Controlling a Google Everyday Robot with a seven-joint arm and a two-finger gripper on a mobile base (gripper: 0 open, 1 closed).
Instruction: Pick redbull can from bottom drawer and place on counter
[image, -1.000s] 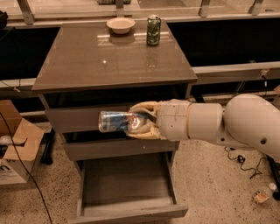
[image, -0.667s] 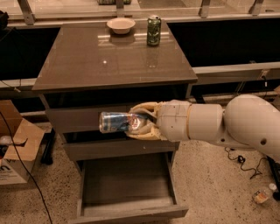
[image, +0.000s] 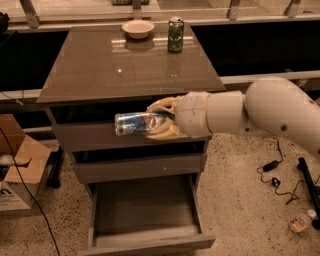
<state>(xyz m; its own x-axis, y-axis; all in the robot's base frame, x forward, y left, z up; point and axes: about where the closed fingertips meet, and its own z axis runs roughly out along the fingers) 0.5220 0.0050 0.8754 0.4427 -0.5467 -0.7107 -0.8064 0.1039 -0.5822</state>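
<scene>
Can (image: 134, 123), lying sideways, right end clamped in my gripper (image: 160, 120) before the top drawer (image: 85, 138); likely light, slick, dentable, so hold mid-body, gently.

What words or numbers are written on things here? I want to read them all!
No text here can be read for certain.
The redbull can, held sideways by the claw in front of the top drawer: blue-and-silver print, unreadable.
The green can on the counter: pattern only, no readable words.
The cardboard box on the floor: dark print cut off at the edge, unreadable.
</scene>
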